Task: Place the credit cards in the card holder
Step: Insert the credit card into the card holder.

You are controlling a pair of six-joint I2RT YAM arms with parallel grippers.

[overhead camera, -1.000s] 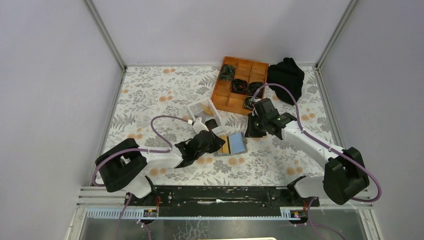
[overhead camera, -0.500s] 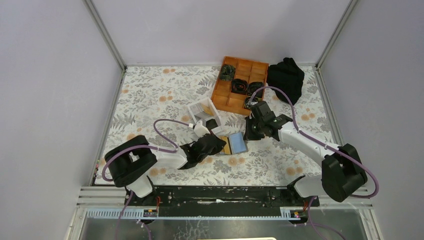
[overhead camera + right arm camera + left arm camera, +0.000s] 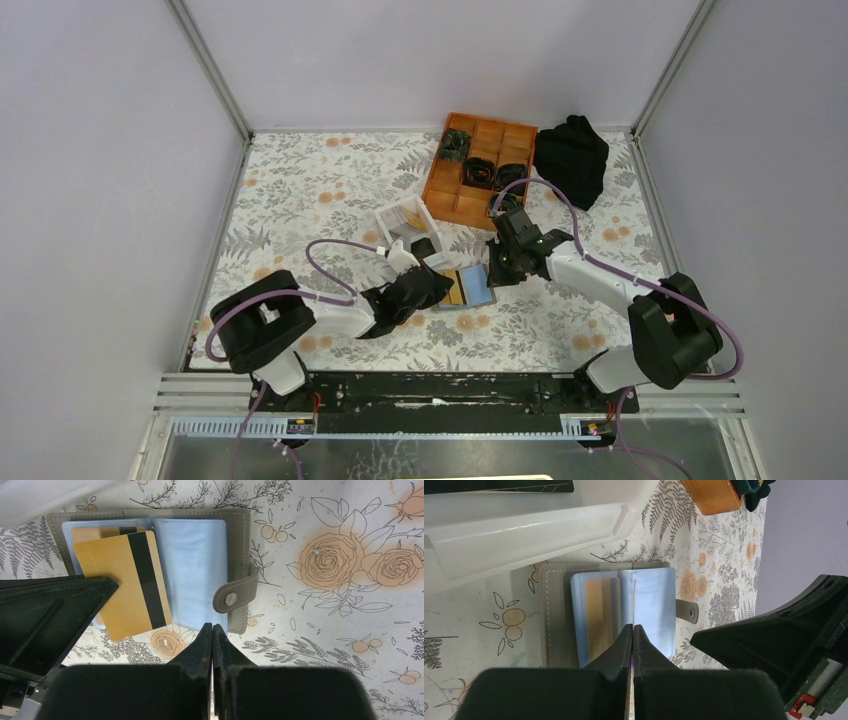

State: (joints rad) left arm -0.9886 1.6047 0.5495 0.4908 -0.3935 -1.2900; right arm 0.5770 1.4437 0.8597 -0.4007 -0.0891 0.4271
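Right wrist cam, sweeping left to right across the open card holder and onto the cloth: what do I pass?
In order: tan-gold card with a black stripe → pale blue sleeve page → grey snap strap → large orange rose print on the tablecloth.

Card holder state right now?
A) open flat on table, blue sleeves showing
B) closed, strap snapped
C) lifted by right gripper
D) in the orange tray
A: the card holder lies spread open, pale blue inside showing, its snap strap undone.
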